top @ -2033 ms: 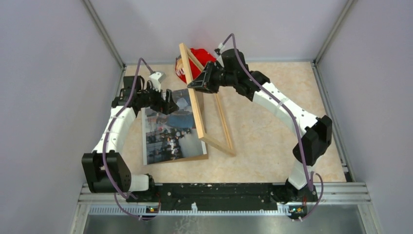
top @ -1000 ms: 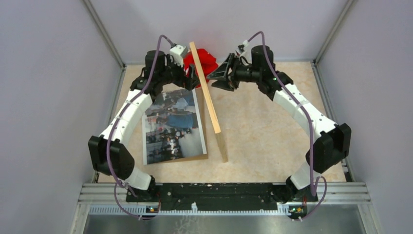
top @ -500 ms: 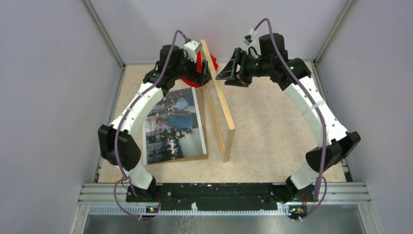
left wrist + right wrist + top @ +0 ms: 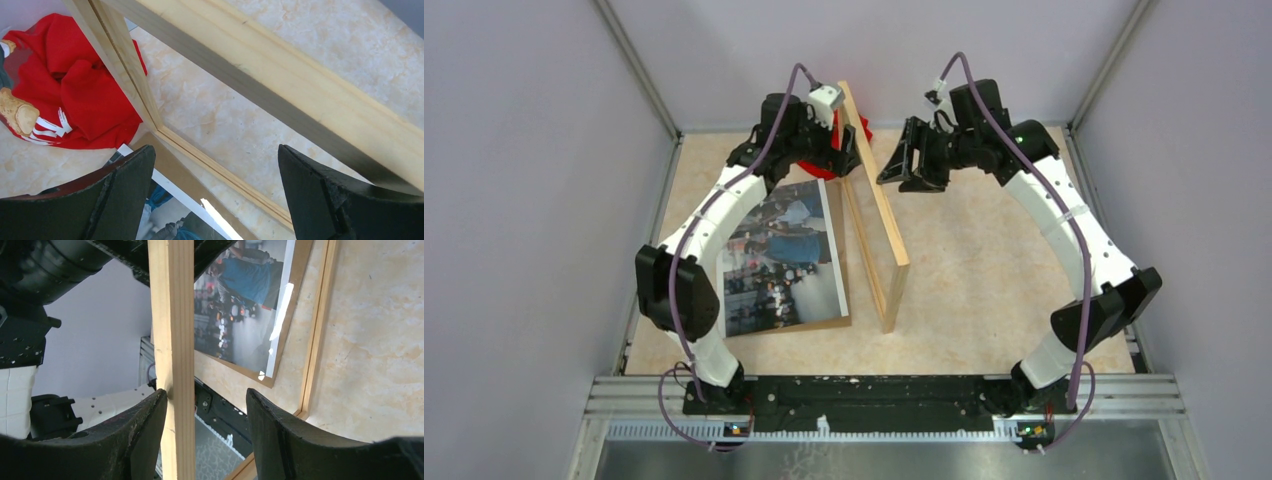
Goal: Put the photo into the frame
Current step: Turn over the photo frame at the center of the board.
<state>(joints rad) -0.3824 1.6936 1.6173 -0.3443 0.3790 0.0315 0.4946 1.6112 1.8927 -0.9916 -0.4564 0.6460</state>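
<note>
The frame (image 4: 879, 235) stands on one long edge on the tabletop (image 4: 984, 260), seen nearly edge-on in the top view, running from upper centre to lower centre. The photo (image 4: 779, 255) lies flat and face up on a brown backing board (image 4: 836, 260), left of centre and just beside the frame; its upper end is covered by the left arm. The left pincer (image 4: 849, 160) is at the upper end of the frame, on its left side. In the left wrist view its fingers (image 4: 125, 195) are spread wide and released, with nothing between the pads; the frame rail (image 4: 280, 85) crosses diagonally beyond them, and contact with the right-hand finger cannot be determined. Only a corner of the photo (image 4: 170, 222) shows at the bottom edge, cut off. The right pincer (image 4: 892, 170) is just right of the frame. In the right wrist view its fingers (image 4: 280, 440) are parted and unclenched: the upright rail (image 4: 172, 340) sits in the gap against the left-hand finger, clear of the other. The rail hides part of the photo (image 4: 240, 315). A red fabric item (image 4: 85, 90) lies at upper left, mostly hidden in the top view; its form is unclear
</note>
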